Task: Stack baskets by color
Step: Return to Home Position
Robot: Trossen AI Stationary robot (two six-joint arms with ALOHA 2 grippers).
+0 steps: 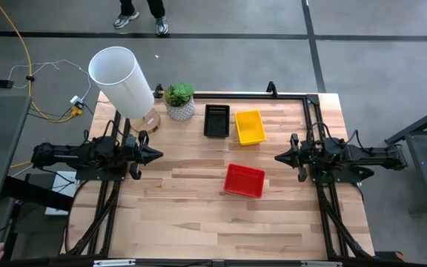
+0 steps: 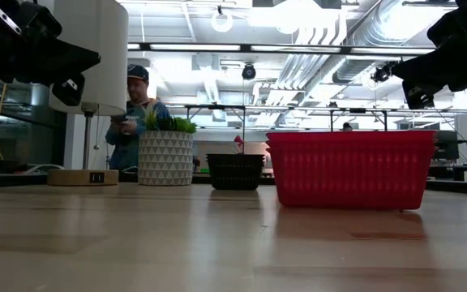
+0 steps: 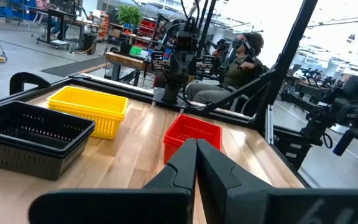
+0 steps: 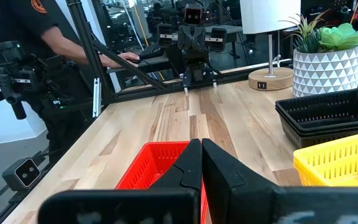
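A red basket (image 1: 244,180) rests flat on its bottom in the middle of the wooden table, nearest the camera in the low view (image 2: 349,168). A black basket (image 1: 216,120) and a yellow basket (image 1: 249,127) stand side by side farther back. My left gripper (image 1: 156,154) is shut and points level from the table's left edge, above the surface. My right gripper (image 1: 279,157) is shut and points level from the right edge. Both are apart from every basket. The left wrist view shows the black (image 3: 33,135), yellow (image 3: 91,108) and red (image 3: 190,132) baskets ahead.
A white pot with a green plant (image 1: 179,101) and a lamp with a big white cylinder shade (image 1: 121,80) stand at the table's far left corner. Black frame rails (image 1: 288,95) run along the far and side edges. A person (image 2: 135,109) stands beyond the table.
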